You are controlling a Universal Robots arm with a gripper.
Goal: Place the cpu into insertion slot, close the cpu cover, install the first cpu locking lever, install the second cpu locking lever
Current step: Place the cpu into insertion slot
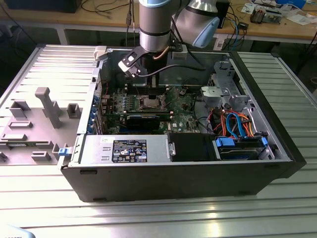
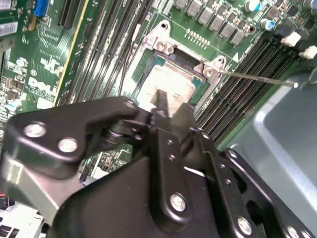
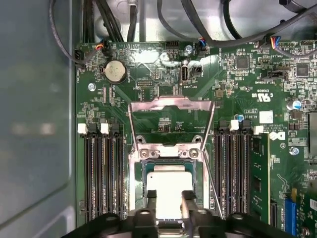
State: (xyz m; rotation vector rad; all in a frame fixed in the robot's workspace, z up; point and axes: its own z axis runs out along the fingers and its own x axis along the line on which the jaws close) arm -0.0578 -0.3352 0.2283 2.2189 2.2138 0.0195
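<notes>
The cpu (image 3: 169, 184) lies flat in the insertion slot (image 3: 132, 188), silvery top up; it also shows in the second wrist view as the cpu (image 2: 168, 82). The cpu cover (image 3: 171, 103) stands swung back off the socket, with green board showing through its window. My gripper (image 3: 169, 198) hovers right over the cpu's near edge, its black fingers (image 3: 188, 197) slightly apart and nothing between them. From the other side my gripper (image 2: 172, 106) covers part of the chip. A thin locking lever (image 2: 257, 78) sticks out loose beside the socket. In the exterior view the arm (image 1: 153, 25) reaches down into the computer case over the socket (image 1: 151, 102).
Long black memory slots (image 3: 101, 173) flank the socket on both sides. A coin battery (image 3: 115, 71) and cable bundles (image 3: 198, 20) sit beyond the cover. The grey case wall (image 3: 34, 124) rises close by. A black card (image 1: 143, 119), power supply (image 1: 124, 148) and drive cage with coloured cables (image 1: 237, 124) fill the case.
</notes>
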